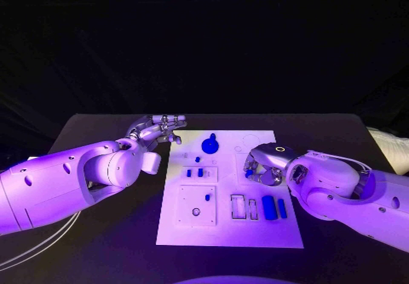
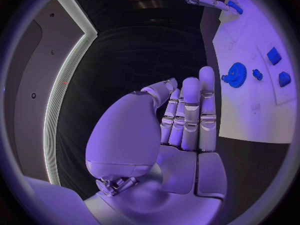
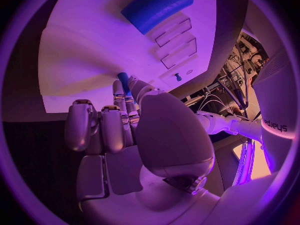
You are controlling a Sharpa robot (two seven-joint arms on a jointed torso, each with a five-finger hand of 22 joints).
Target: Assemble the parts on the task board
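The white task board lies in the middle of the table. A blue gear sits near its far edge. Two small blue parts stand in a left recess, and two long blue parts lie at the right. My right hand hovers over the board's right side and pinches a small blue part between thumb and finger. My left hand is over the table by the board's far left corner, fingers extended, holding nothing.
The board has a square plate with a hole at the near left and two narrow slots beside the long parts. A large blue cylinder lies past the right hand's fingers. Black table surface surrounds the board.
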